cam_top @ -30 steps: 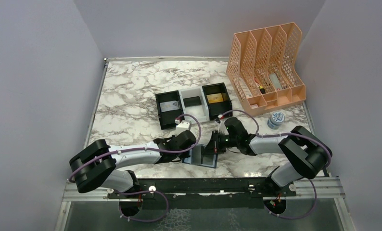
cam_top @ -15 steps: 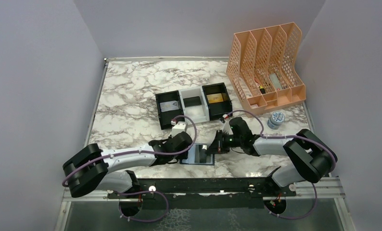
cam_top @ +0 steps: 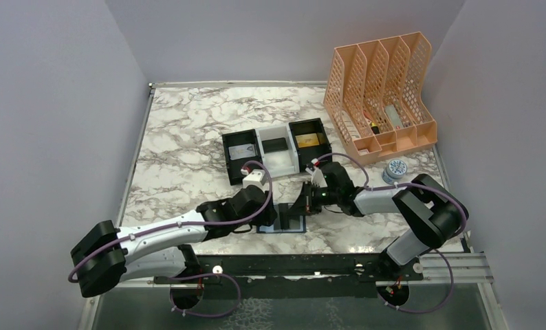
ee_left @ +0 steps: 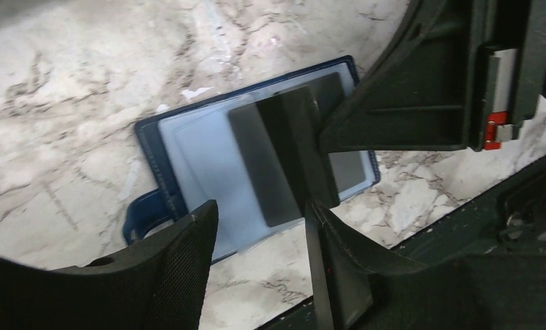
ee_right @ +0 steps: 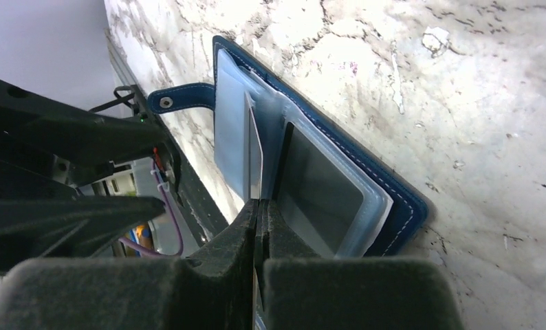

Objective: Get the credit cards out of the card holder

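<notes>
Two arms are meeting low over the near part of the marble-patterned worktop (cam_top: pixel 188 130), their jaws facing each other across the dark navy folding card holder (ee_left: pixel 188 151). The card holder is lying open and flat on the worktop, pale blue-grey pockets facing up, directly ahead of the left gripper (ee_left: pixel 260 210) and under the tips of the right gripper (ee_right: pixel 258 203).

The right jaws are pressing fully together, pinching the edge of one thin pocket leaf of the card holder and lifting it up off the rest. In the left wrist view that leaf is showing as a dark rectangle standing tilted over the pale pockets. The left jaws are standing apart with nothing between them, their tips hovering just short of the card holder's near edge. The little navy side tab (ee_right: pixel 177 100) is sticking out on the side nearest the left jaws.

Farther out than both sets of jaws, a black-and-white three-compartment tray (cam_top: pixel 227 159) is sitting on the worktop. A silver-grey card (cam_top: pixel 241 152) is lying in its left black compartment, a dark brown-black card (cam_top: pixel 276 144) in the white middle one, and a gold-yellow card (cam_top: pixel 309 140) in the right black one. Well beyond the right jaws and off to their right, a tall peach file rack (cam_top: pixel 380 89) is standing, with a small round patterned tin (cam_top: pixel 394 170) near its front.
</notes>
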{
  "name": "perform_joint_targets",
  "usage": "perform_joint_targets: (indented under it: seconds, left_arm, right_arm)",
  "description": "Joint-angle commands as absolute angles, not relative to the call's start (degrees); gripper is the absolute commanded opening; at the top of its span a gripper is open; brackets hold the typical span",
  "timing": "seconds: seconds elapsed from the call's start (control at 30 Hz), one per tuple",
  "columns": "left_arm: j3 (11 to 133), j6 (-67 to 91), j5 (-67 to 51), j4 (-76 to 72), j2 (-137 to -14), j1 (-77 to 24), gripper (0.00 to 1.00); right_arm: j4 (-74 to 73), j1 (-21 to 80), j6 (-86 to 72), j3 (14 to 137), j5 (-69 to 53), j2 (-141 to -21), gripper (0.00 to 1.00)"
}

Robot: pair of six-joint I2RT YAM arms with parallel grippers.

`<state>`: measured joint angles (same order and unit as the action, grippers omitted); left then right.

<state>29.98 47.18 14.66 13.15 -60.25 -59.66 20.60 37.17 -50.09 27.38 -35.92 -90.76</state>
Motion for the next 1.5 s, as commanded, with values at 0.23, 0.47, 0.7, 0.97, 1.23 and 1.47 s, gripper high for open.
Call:
perform_joint_targets:
  seconds: [0.23, 0.47, 0.7, 0.97, 1.23, 1.47]
  left_arm:
    - [29.26, 46.55, 5.4, -3.96, -72.57, -59.89, 0.28]
    - [26.36, 48.77, 13.5, 0.51, -75.32, -59.9, 0.19]
    - [24.47, 49.23, 17.22, 1.57, -75.17, -59.92, 0.14]
    - [23.62, 49.3, 17.05, 1.8, -74.75, -59.94, 0.11]
    - [23.29, 49.48, 17.12, 2.23, -73.15, -59.94, 0.11]
    - [23.35, 49.59, 18.06, 4.1, -70.88, -59.94, 0.11]
  right_arm:
    - [23.74, 36.99, -51.04, 26.69, -36.82, -92.17, 0.01]
    - [25.43, 37.0, -51.73, 26.46, -37.3, -92.94, 0.01]
    - [32.22, 36.98, -53.34, 24.85, -40.6, -94.85, 0.04]
    - [37.39, 37.29, -53.99, 24.8, -43.76, -97.93, 0.16]
    - [37.27, 37.62, -54.48, 25.34, -42.19, -99.58, 0.03]
    - [26.07, 37.61, -50.01, 24.04, -34.15, -91.88, 0.01]
